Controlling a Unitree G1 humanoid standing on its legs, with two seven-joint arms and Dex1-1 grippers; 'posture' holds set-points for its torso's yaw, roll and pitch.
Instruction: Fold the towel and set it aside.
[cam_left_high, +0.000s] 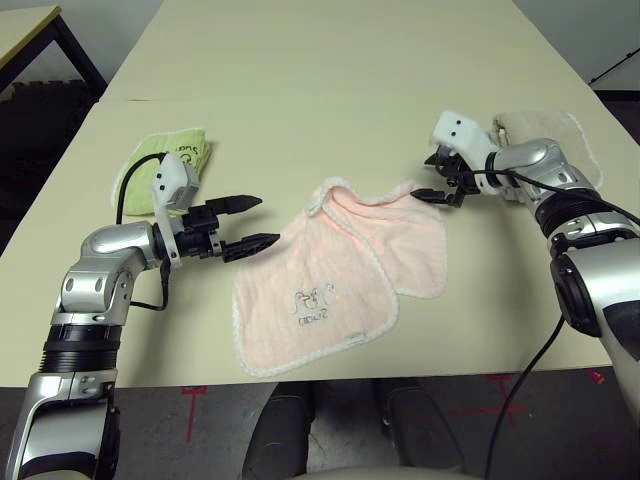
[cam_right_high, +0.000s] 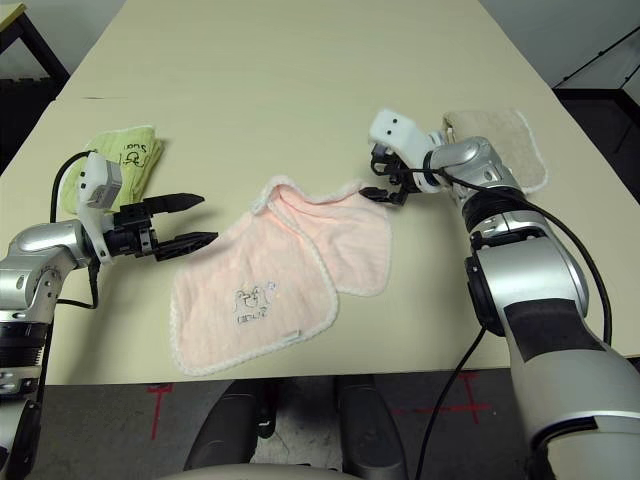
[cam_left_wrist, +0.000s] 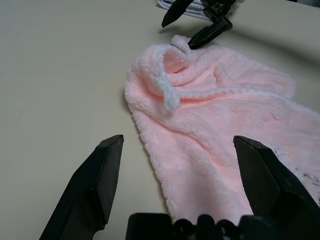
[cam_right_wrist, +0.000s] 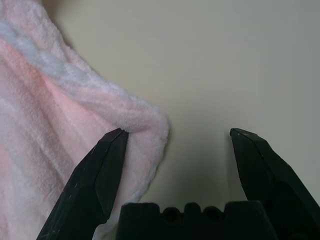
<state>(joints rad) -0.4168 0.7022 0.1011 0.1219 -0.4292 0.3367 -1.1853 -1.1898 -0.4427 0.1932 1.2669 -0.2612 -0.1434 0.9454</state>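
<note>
The towel (cam_left_high: 340, 275) lies mid-bench (cam_left_high: 300, 80), roughly folded once with its layers askew and the far corner bunched, so as I judge it the fold needs tidying or another pass, and the setting aside is not yet done. The left gripper (cam_left_high: 252, 222) hovers just beside the towel's left edge, fingers wide apart and empty. The right gripper (cam_left_high: 432, 192) has wide-spread fingers at the far right corner, one fingertip (cam_right_wrist: 117, 137) touching the cloth, nothing gripped.

towel (cam_left_high: 330, 290) lettering too small to read
</note>
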